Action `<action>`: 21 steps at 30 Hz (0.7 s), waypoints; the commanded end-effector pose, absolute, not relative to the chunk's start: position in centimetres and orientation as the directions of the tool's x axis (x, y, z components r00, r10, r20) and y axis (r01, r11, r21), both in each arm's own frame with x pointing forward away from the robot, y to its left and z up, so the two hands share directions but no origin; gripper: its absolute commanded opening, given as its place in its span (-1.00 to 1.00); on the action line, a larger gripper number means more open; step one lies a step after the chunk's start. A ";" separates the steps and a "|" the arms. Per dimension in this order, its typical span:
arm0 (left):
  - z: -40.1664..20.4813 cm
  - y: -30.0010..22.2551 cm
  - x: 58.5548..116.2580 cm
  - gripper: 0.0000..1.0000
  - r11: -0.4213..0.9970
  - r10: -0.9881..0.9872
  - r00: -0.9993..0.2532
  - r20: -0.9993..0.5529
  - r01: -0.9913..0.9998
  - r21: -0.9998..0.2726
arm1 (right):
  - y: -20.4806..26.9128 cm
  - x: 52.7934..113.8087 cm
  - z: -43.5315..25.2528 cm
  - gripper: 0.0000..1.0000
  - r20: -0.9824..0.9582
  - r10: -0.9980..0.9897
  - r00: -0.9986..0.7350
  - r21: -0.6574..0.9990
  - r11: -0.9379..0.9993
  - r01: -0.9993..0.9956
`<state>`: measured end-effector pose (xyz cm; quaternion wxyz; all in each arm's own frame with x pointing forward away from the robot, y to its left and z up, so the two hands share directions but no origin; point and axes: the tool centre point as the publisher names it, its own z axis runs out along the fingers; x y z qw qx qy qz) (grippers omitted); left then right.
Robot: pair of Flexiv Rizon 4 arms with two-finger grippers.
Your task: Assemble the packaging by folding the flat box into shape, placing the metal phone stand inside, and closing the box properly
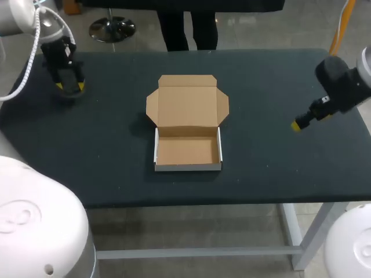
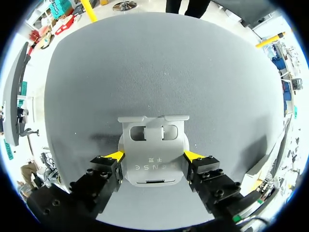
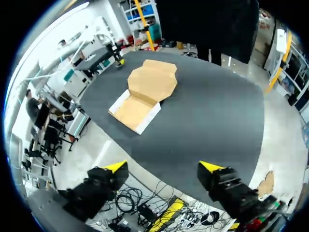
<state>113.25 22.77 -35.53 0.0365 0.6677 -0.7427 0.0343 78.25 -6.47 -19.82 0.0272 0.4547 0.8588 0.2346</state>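
One stand (image 2: 153, 154) to watch: flat on the table (image 2: 159, 72) between the left gripper's (image 2: 154, 155) jaws, well apart from the box (image 1: 188, 167), which sits open-lidded and empty, well to the left of the right gripper (image 3: 163, 169). Risks from here: slipping or tipping on the lift, given a thin hold on smooth metal edges; catching on the box's raised wall if carried in too low. Left jaws part-spread, seemingly pinching the stand at both sides, though contact hard to confirm. Right jaws spread wide, holding and touching nothing.
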 end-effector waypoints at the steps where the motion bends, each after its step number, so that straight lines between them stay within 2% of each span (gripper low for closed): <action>1: -34.0 22.2 108.9 -1.00 0.098 -0.991 -0.108 0.075 -0.988 -0.120 | -6.7 77.6 -20.2 1.00 0.180 0.613 -0.770 0.503 0.615 0.607; 11: -32.7 21.3 105.8 -1.00 0.108 -0.990 -0.119 0.076 -0.986 -0.130 | -4.8 77.6 -22.1 1.00 0.077 0.454 -0.888 0.524 0.739 0.424; 21: -32.0 20.7 103.7 -1.00 0.114 -0.990 -0.124 0.069 -0.984 -0.134 | -4.4 78.7 -24.2 1.00 0.047 0.444 -0.895 0.490 0.770 0.408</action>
